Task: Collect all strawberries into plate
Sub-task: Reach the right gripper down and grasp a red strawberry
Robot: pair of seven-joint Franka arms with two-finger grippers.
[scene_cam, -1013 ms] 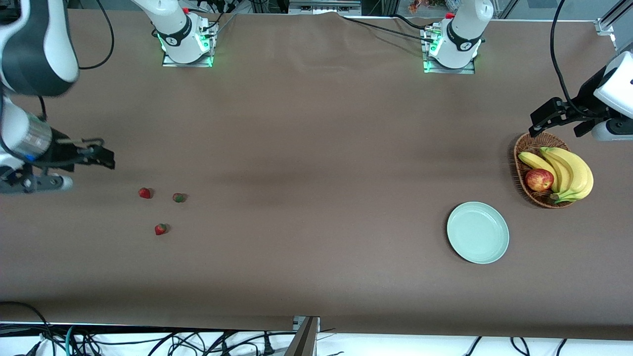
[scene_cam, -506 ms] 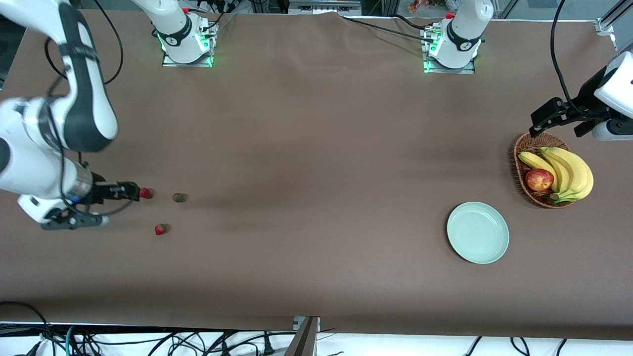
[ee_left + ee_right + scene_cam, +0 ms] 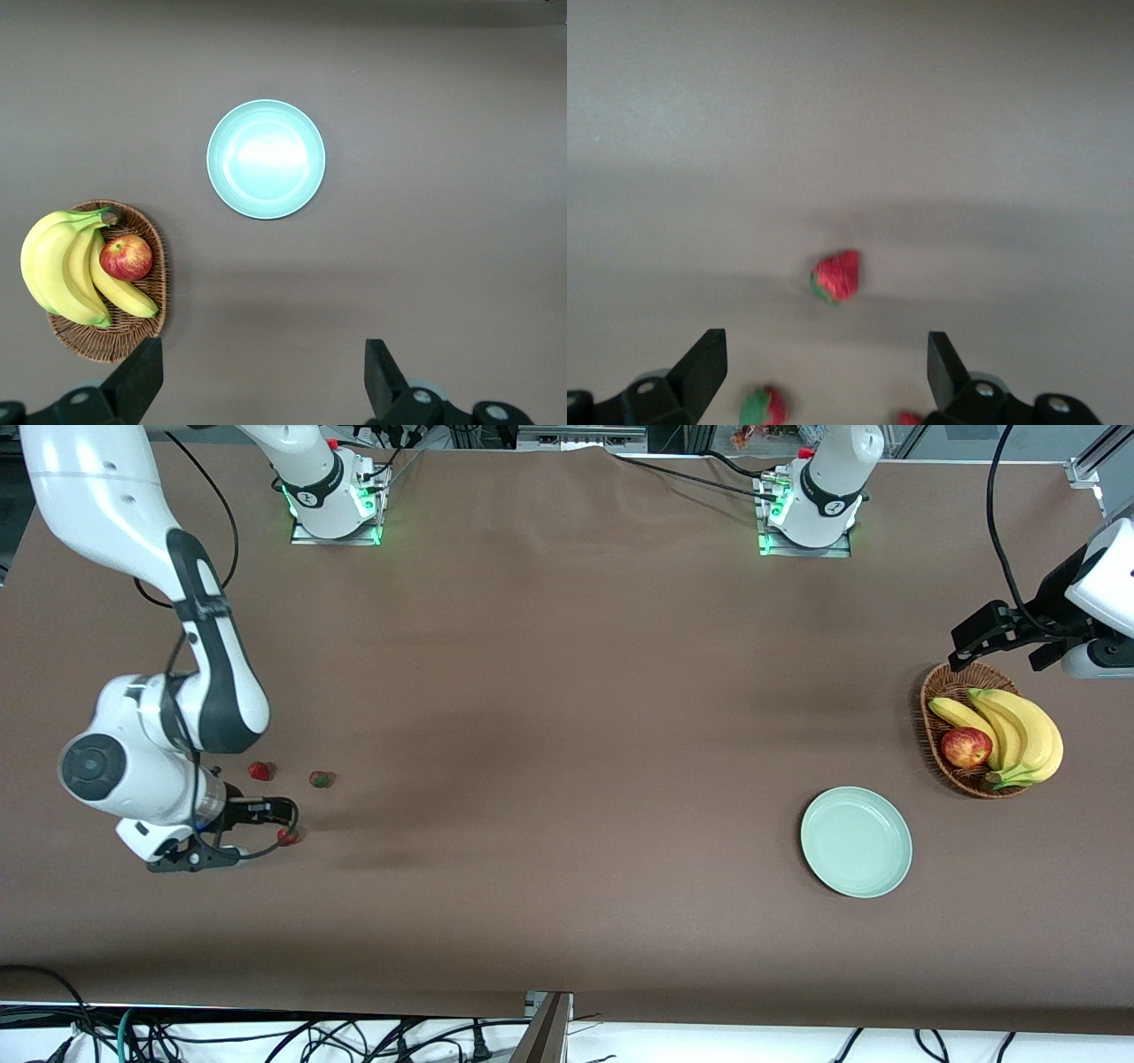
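Three strawberries lie on the brown table toward the right arm's end: one, a second beside it, and a third nearer the front camera. My right gripper hangs low over that third berry, open, with nothing between its fingers. The right wrist view shows all three strawberries below the spread right gripper. The mint-green plate lies bare toward the left arm's end. My left gripper waits open above the table beside the basket.
A wicker basket holds bananas and a red apple; it stands farther from the front camera than the plate. Both arm bases stand along the table's back edge.
My right arm has swung in from the table's end and come down, first by the farthest strawberry, now over the one nearest the front camera. The left arm has not moved.
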